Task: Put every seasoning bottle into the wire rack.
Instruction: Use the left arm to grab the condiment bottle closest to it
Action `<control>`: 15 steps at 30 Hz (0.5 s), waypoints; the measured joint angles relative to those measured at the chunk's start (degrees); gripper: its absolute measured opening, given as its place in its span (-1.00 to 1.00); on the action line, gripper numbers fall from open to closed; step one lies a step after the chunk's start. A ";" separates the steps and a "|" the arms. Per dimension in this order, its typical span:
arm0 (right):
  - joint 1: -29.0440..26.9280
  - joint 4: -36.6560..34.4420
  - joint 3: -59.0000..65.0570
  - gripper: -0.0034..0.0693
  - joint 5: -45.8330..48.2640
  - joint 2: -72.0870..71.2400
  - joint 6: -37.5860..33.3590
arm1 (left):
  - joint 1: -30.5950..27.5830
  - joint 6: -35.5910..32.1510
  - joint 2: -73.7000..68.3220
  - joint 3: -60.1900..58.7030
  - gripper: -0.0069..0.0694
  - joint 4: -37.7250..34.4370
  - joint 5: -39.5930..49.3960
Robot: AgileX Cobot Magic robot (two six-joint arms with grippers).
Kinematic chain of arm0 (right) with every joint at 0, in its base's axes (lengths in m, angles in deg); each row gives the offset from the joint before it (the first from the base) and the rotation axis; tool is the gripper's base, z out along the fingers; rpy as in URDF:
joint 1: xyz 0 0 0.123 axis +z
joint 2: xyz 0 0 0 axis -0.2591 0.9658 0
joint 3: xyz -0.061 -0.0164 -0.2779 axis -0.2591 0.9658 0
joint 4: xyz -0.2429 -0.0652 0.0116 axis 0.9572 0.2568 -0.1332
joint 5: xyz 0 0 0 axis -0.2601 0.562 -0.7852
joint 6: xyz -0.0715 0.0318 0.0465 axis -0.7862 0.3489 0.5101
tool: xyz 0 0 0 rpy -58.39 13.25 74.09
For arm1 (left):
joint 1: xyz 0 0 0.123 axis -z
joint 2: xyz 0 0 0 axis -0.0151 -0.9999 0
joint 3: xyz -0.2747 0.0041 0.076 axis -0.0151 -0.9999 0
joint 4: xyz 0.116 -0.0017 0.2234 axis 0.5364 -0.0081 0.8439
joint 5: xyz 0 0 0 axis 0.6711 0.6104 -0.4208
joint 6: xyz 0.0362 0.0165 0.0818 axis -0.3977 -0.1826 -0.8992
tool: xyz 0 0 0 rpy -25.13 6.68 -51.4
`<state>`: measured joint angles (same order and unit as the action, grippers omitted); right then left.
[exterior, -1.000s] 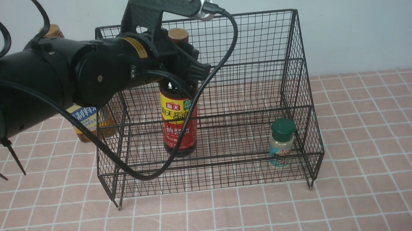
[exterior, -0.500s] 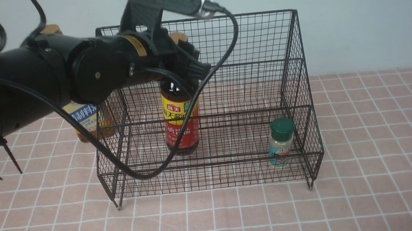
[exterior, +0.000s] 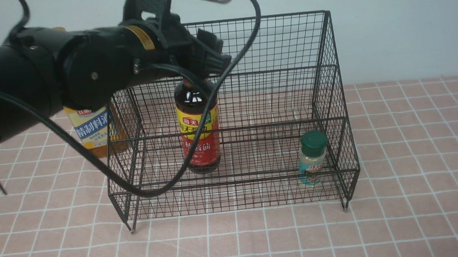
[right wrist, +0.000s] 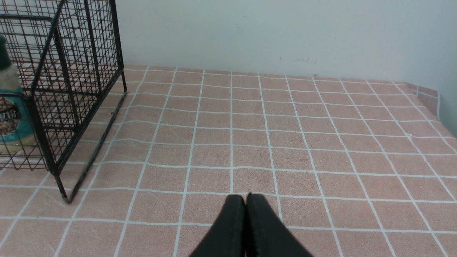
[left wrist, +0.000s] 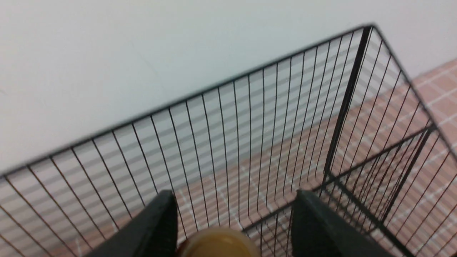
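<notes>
With left gripper (left wrist: pixel 234 214) spread around the cap (left wrist: pixel 217 243) of the dark red-yellow-labelled soy bottle (exterior: pixel 198 138), upright mid lower tier of the black wire-mesh rack (exterior: pixel 287 39), right gripper (right wrist: pixel 245 201) pinched shut: rise straight, no clipping!

海天 stands on the dark soy bottle (exterior: pixel 197 124), 精制料 on the tall amber bottle (exterior: pixel 92 130)

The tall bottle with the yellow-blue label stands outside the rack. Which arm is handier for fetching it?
Probably the left. The amber bottle stands left of the wire rack, near the left pincer, which is open. The right pincer is shut, beyond the rack's other end.
</notes>
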<state>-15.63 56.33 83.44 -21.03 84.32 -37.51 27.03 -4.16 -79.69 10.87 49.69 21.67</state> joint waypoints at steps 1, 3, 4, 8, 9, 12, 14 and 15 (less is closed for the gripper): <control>0.00 0.00 0.00 -0.94 0.00 0.00 0.00 | -0.10 0.00 0.19 0.02 0.19 0.00 -0.14; 0.00 0.00 0.00 -0.94 0.00 0.00 0.00 | -0.26 0.00 2.69 0.32 0.19 0.00 -1.75; 0.00 0.00 0.00 -0.94 0.00 0.00 0.00 | -0.40 0.00 3.58 0.41 0.19 0.00 -2.26; 0.00 0.00 0.00 -0.94 0.00 0.00 0.00 | -1.91 0.00 8.40 0.46 0.12 -0.04 -3.70; 0.00 0.00 0.00 -0.94 0.00 0.00 0.00 | -2.69 0.00 9.77 0.46 0.03 -0.04 -3.70; 0.00 0.00 0.00 -0.94 0.00 0.00 0.00 | -6.10 0.00 12.48 0.46 -0.23 -0.04 -3.56; 0.00 0.00 0.00 -0.94 0.00 0.00 0.00 | -7.92 0.00 13.49 0.47 -0.38 -0.04 -3.18; 0.00 0.00 0.00 -0.94 0.00 0.00 0.00 | -9.98 0.00 14.14 0.58 -0.56 -0.04 -1.84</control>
<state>-15.63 56.33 83.44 -21.03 84.32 -37.51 17.05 -4.16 -65.54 11.45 49.65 19.83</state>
